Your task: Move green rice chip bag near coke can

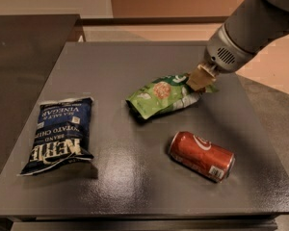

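Note:
The green rice chip bag (161,96) lies tilted on the dark grey table (125,177), its right end lifted. My gripper (200,80) is shut on that right end of the bag, coming in from the upper right. The coke can (201,155) lies on its side on the table, in front of and slightly right of the bag, a short gap away.
A dark blue chip bag (59,134) with white lettering lies at the left of the table. The table's front edge (144,211) is close to the can. A darker counter (24,52) stands to the left.

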Controlling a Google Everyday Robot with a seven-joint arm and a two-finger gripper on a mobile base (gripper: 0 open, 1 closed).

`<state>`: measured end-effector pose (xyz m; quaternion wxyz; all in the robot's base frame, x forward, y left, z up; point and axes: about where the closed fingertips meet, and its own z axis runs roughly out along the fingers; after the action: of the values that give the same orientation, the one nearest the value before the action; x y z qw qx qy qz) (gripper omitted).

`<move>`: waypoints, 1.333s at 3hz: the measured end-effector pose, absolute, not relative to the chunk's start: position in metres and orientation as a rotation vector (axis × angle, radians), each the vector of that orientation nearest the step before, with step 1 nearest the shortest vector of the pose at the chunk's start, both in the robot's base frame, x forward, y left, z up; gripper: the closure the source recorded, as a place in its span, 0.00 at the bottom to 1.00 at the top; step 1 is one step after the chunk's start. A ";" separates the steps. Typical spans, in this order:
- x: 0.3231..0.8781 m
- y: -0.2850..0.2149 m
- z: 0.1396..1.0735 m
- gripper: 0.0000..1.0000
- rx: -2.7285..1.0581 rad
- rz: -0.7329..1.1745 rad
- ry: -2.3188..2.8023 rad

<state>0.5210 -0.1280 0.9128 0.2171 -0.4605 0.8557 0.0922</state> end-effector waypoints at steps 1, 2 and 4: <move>0.511 -0.137 0.909 1.00 -1.281 0.256 2.388; 0.505 -0.141 0.904 0.84 -1.294 0.258 2.391; 0.499 -0.139 0.895 0.37 -1.306 0.273 2.394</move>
<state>0.4993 -0.1388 0.8955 0.1990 -0.4670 0.8560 0.0978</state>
